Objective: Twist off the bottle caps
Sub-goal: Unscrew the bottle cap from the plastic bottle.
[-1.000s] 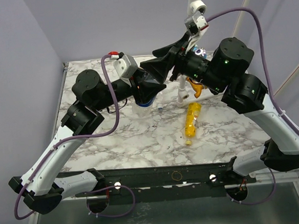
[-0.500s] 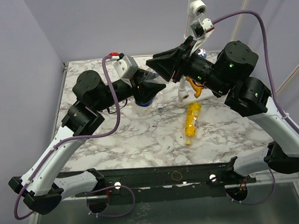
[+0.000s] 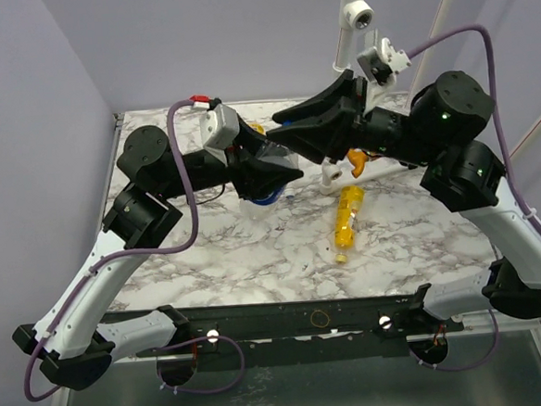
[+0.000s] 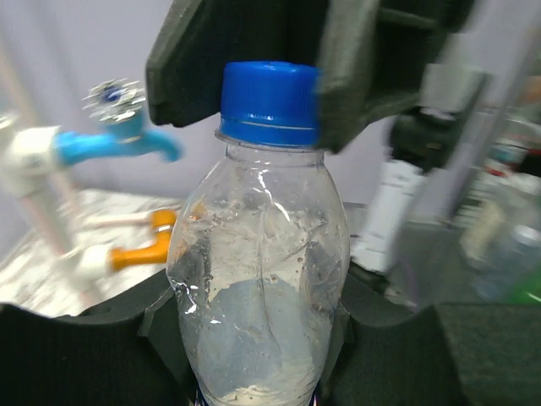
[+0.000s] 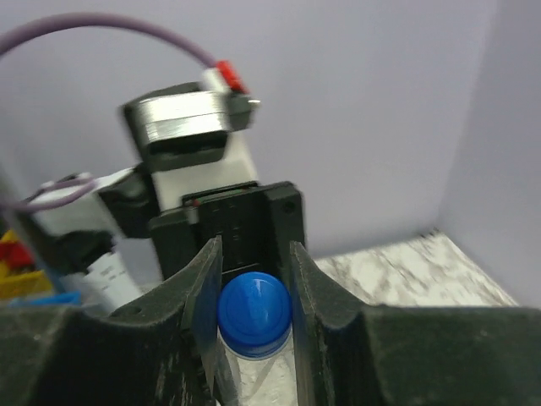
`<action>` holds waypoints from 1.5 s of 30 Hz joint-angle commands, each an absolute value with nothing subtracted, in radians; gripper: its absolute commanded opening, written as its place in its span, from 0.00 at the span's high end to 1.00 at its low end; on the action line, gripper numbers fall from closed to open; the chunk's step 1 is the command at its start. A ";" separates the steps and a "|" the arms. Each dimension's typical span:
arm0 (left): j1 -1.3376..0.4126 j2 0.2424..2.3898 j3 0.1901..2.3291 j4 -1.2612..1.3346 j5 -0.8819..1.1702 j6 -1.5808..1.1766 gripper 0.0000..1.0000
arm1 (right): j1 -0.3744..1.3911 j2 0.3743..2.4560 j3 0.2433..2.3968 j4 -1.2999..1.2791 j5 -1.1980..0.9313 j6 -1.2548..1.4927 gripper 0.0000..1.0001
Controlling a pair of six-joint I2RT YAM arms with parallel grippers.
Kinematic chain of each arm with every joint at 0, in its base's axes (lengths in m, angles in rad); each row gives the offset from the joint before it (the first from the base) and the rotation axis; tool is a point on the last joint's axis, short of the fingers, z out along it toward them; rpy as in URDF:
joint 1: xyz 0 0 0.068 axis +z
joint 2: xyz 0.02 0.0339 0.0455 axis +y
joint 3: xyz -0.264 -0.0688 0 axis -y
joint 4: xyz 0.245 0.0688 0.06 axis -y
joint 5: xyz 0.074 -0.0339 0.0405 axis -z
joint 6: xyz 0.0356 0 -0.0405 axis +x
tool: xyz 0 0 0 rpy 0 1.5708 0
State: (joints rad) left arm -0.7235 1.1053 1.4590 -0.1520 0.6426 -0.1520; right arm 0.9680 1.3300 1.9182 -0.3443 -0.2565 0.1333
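My left gripper (image 4: 254,342) is shut on the body of a clear bottle (image 4: 258,254), holding it upright above the table. The blue ribbed bottle cap (image 4: 270,101) tops that bottle. My right gripper (image 5: 254,309) comes from the right and is shut on this cap (image 5: 254,313), with one finger (image 5: 203,296) pressed against each side. In the top view the two grippers meet at the back middle of the table, right gripper (image 3: 280,146) above left gripper (image 3: 268,172). A yellow-orange bottle (image 3: 348,218) lies on its side on the marble top, apart from both arms.
A white pipe stand with an orange tap (image 3: 353,165) stands at the back right, just behind the right gripper. The left wrist view shows a blue tap (image 4: 127,144) and the orange tap (image 4: 135,245) to the left of the bottle. Purple walls enclose the marble table (image 3: 256,260).
My right gripper has moved slightly toward the front over the clear bottle and has closed on the blue cap. The left arm has shifted slightly toward the front with the bottle still in it.
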 commanded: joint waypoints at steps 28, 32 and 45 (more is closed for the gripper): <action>-0.733 1.089 1.398 -0.176 0.396 -0.031 1.00 | 0.999 1.335 1.939 -0.400 0.107 0.184 0.17; -0.732 1.082 1.386 -0.151 0.350 -0.029 1.00 | 0.999 1.328 1.910 -0.405 0.140 0.214 0.25; -0.733 1.084 1.385 -0.129 0.342 -0.044 1.00 | 0.999 1.326 1.867 -0.386 0.164 0.270 0.61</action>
